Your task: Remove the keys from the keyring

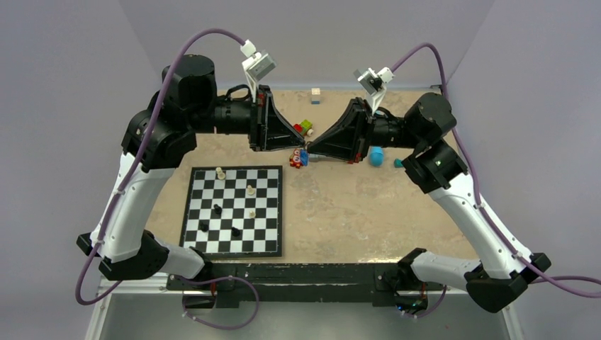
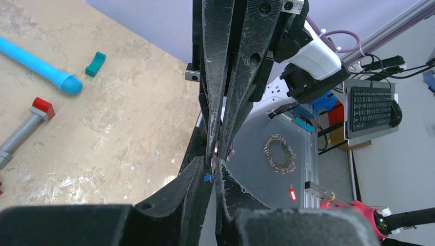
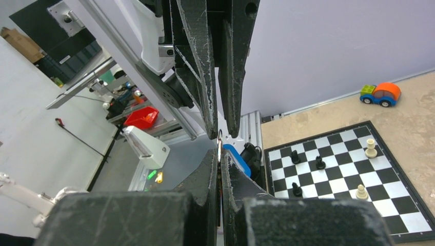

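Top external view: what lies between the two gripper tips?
The keyring: its blue tag shows where the left gripper and right gripper meet tip to tip; the right wrist view shows its metal ring there too.

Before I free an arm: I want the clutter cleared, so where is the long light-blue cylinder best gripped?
Mid-shaft, from straight above, closing across its width. The light-blue cylinder lies flat on the table with bare surface either side; its rounded end would likely slip.

The worktop [image 1: 354, 212] is mottled beige; the chessboard [image 1: 232, 211] black-and-white checked. The keyring [image 2: 207, 178] tag is blue. The left end effector [image 2: 214, 166] and right end effector [image 3: 219, 154] are black.
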